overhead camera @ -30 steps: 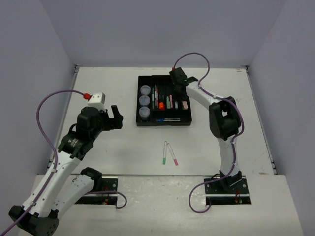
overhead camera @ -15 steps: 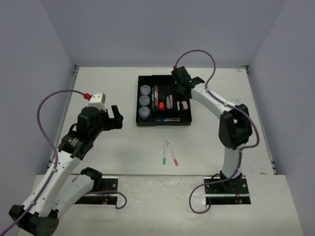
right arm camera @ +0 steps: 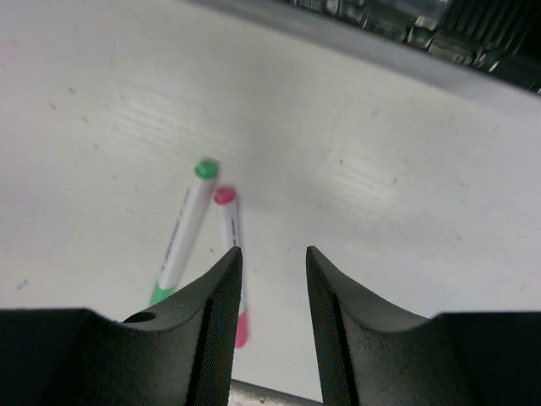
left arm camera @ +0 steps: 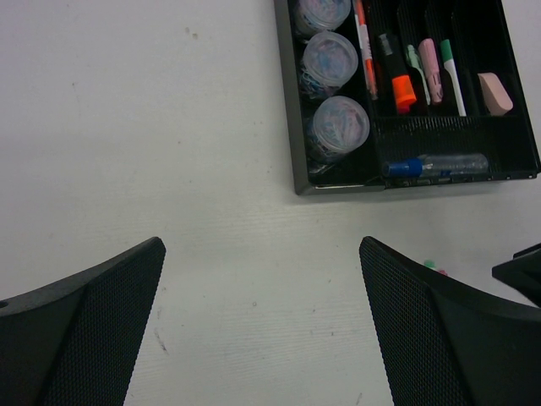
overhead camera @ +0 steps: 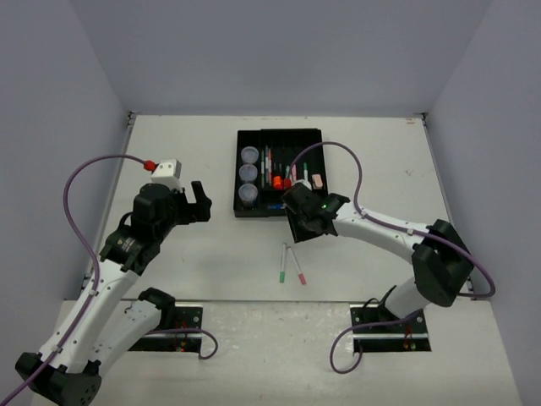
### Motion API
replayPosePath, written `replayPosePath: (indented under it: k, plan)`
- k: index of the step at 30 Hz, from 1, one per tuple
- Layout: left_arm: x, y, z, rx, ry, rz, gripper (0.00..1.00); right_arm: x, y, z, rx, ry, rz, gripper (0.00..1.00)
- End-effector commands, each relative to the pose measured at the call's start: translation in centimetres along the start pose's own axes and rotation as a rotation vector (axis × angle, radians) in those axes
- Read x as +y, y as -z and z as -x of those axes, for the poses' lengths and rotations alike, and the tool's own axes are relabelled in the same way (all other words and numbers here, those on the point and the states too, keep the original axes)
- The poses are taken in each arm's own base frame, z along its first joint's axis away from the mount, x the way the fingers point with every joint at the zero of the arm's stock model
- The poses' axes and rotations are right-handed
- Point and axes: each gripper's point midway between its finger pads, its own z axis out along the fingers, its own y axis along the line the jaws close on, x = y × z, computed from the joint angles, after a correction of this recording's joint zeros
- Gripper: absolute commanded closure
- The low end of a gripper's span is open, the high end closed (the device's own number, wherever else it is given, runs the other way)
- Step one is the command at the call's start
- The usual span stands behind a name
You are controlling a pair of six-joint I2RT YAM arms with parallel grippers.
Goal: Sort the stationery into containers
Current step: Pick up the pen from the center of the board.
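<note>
Left gripper: released, jaws wide apart, nothing between them. It hangs over bare table, left of the tray and well apart from it.

Tray: sits at table centre, toward the far side. The wider slot on its left holds three pots in a row, each touching the next. The narrow slots to their right hold, in order, a red pen, an orange marker, a green marker, a pink marker and a green-capped pen. The eraser lies in the rightmost slot. A blue-capped pen lies crosswise in the near slot.

Unsorted: a green pen and a pink pen lie on the table on the near side of the tray. Their far ends are close together; their near ends splay apart.

Right gripper: released, jaws parted by a narrow gap, grasping nothing. It points down just right of the pink pen, above the table, between the tray's near wall and the two pens.
</note>
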Motion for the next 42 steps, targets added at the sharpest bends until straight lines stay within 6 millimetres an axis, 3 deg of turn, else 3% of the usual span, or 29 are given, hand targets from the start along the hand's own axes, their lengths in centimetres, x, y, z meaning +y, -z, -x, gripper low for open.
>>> replayPosePath:
  k: [1,9,16,18,22,28,30,34,36,39,42]
  plan:
    - [0.1,0.2,1.0,-0.040,-0.024,-0.001,0.00,1.7,-0.6,-1.7,0.017,-0.011,0.030,0.62]
    - [0.1,0.0,0.8,-0.029,-0.026,0.001,0.00,3.9,-2.9,-4.5,0.103,0.016,0.034,0.62]
    - [0.1,0.1,0.8,-0.032,-0.023,0.001,0.00,2.8,-4.2,-6.2,0.146,0.018,-0.071,0.65]
    - [0.1,0.1,0.8,-0.033,-0.024,0.001,0.00,2.4,-4.5,-6.8,0.162,0.016,-0.094,0.69]
    - [0.1,0.1,0.9,-0.034,-0.023,0.000,0.00,1.3,-5.1,-8.3,0.190,0.008,-0.156,0.87]
    - [0.0,0.0,0.7,-0.028,-0.026,-0.001,0.00,-0.1,-2.7,-6.8,0.110,-0.035,-0.210,0.95]
    - [0.0,0.0,0.8,-0.029,-0.025,-0.003,0.00,0.1,-1.6,-5.4,0.072,-0.038,-0.183,0.96]
    - [0.0,0.0,0.8,-0.031,-0.025,-0.002,0.00,0.8,1.8,0.5,-0.063,-0.072,-0.087,0.96]
    - [0.1,0.1,0.9,-0.033,-0.025,0.001,0.00,-0.1,2.5,3.3,-0.105,-0.115,-0.078,0.96]
    - [0.1,0.2,0.9,-0.038,-0.024,0.001,0.00,-2.0,3.6,9.6,-0.194,-0.173,-0.067,0.96]
    - [0.1,0.2,1.0,-0.041,-0.022,-0.002,0.00,-3.9,2.6,15.5,-0.244,-0.208,-0.061,0.96]
